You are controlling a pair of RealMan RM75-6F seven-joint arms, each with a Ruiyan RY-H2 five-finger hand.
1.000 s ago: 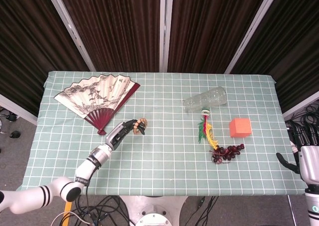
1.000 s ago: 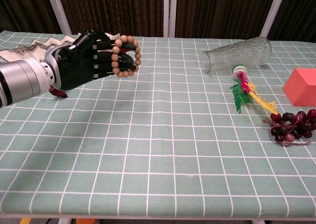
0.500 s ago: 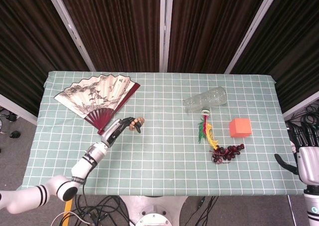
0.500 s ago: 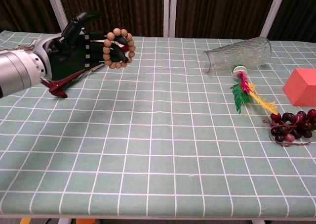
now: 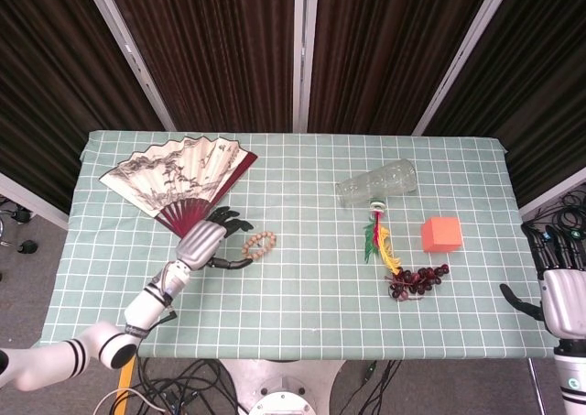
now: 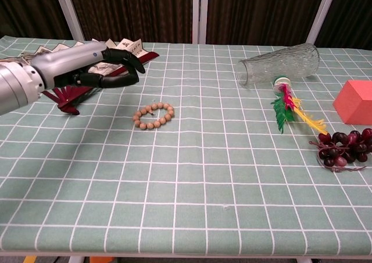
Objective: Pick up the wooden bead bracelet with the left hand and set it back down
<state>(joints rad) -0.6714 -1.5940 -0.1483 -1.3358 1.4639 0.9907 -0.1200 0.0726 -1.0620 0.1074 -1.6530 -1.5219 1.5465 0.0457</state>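
The wooden bead bracelet (image 5: 259, 245) (image 6: 153, 115) lies flat on the green checked tablecloth, free of any hand. My left hand (image 5: 209, 240) (image 6: 87, 67) hovers just left of it, fingers spread and holding nothing, a short gap away from the beads. At the far right edge, off the table, my right hand (image 5: 560, 291) hangs with nothing in it; only the head view shows it.
A paper folding fan (image 5: 179, 179) (image 6: 70, 89) lies open behind the left hand. A glass vase (image 5: 376, 182) (image 6: 281, 64) lies on its side at the right, with a feather shuttlecock (image 5: 380, 241) (image 6: 290, 109), an orange cube (image 5: 441, 234) (image 6: 354, 102) and dark grapes (image 5: 419, 280) (image 6: 343, 147) nearby.
The left hand has let go of the bracelet, which now lies on the cloth, and the hand has opened and drawn back to the left. The right hand has barely moved.
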